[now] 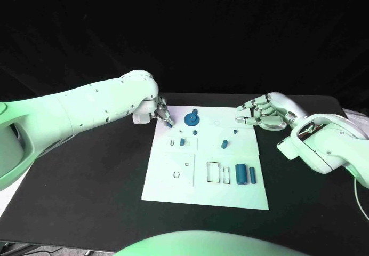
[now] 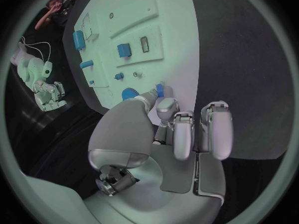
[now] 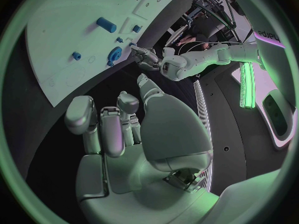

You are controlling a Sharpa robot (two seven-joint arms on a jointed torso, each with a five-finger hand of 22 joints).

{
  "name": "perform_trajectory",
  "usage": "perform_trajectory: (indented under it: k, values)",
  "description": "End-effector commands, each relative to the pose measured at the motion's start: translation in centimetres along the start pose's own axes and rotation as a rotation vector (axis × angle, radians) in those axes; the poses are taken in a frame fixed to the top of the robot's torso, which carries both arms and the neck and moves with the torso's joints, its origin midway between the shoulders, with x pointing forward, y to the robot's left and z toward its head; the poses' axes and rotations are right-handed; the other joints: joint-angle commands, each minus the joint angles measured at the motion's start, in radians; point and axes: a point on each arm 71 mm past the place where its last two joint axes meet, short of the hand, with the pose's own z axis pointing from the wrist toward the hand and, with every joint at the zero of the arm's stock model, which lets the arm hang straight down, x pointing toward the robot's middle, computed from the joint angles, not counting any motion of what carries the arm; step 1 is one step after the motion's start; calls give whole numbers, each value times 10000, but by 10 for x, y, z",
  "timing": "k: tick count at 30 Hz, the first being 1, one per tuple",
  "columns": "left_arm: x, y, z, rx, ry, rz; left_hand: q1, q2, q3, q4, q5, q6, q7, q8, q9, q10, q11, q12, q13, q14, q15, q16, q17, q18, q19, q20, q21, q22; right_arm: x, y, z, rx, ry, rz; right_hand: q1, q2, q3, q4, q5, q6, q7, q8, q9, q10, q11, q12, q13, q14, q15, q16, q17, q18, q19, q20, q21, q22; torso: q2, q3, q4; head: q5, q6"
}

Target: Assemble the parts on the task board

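Note:
The white task board (image 1: 206,186) lies in the middle of the black table. On it are a round blue gear-like part (image 1: 192,117), small blue parts (image 1: 182,142) (image 1: 224,143) and two blue cylinders (image 1: 240,173) near its right edge. My left hand (image 1: 156,111) hovers at the board's far left corner and pinches a small blue part (image 2: 160,89) between thumb and a finger, just beside the gear (image 2: 129,93). My right hand (image 1: 261,112) hangs over the far right corner with fingers loosely bent, holding nothing. In the right wrist view the gear (image 3: 114,54) lies beyond that hand (image 3: 118,134).
Empty outlined slots (image 1: 213,172) and a small oval hole (image 1: 178,175) mark the near half of the board. Bare black table (image 1: 85,186) surrounds the board on the left, right and near sides.

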Motion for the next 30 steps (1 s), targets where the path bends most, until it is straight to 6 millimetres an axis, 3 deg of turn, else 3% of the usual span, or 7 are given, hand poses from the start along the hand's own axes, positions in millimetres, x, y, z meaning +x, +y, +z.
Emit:
perform_trajectory:
  k: [1,5,14,18,25,30]
  values:
    - [1,-1,-2,320,70,-497,-355,-130,1682,-1250,17,-30,37,67,87,73,-10,-28,-13,1056,28,31,2631,62,259,64,-46,1161,2,0,0,-37,149,-16,74,21,-52,-16,62,63,-7,42,15,-52,5,-6,10,455,-2,-42,10,70,-32,-9,-45,1,-1,8,3,1,0]
    - [4,1,-7,541,88,-770,-622,-280,2132,-1397,8,-39,8,137,211,106,-1,-6,-8,1056,32,31,2631,64,263,55,-47,1172,2,0,0,-35,156,-15,74,21,-52,-16,62,63,-7,42,15,-52,5,-6,10,455,-2,-42,10,70,-32,-9,-45,1,0,10,5,-1,2]
    - [13,6,-27,1324,-390,-1252,-783,-422,2413,-1531,10,-1,-28,205,305,194,-22,70,59,1056,20,31,2631,48,300,37,0,1242,1,0,-1,-9,157,-18,74,21,-52,-16,62,63,-7,42,15,-52,5,-6,10,455,-2,-42,10,70,-32,-9,-45,1,-9,15,17,1,6]
    - [22,11,-34,1652,-672,-1324,-844,-665,2662,-1685,174,67,-68,247,357,264,-57,102,82,1056,-3,31,2631,52,294,7,-15,1232,1,-1,-1,16,148,-24,75,23,-55,-14,63,65,-7,42,16,-52,4,-7,9,455,-2,-45,7,71,-33,-9,-47,-2,-9,11,27,22,-3]
    - [37,15,-38,2087,-1029,-1077,-902,-880,2866,-1783,367,163,-100,259,371,373,-86,161,146,1056,-25,31,2631,39,324,-18,22,1290,0,-1,-1,21,137,-27,76,27,-63,-12,66,68,-8,42,17,-51,4,-8,5,455,-3,-50,2,72,-36,-9,-52,-8,-36,2,50,57,-33]
    - [44,12,-38,2373,-1255,-532,-907,-922,2891,-1799,381,184,-107,259,370,404,-91,187,178,1056,-28,31,2631,32,338,-22,41,1315,1,-1,-1,11,146,-22,76,27,-63,-12,66,68,-8,42,17,-51,4,-8,5,455,-3,-50,2,72,-36,-9,-52,-8,-37,4,32,84,-51]
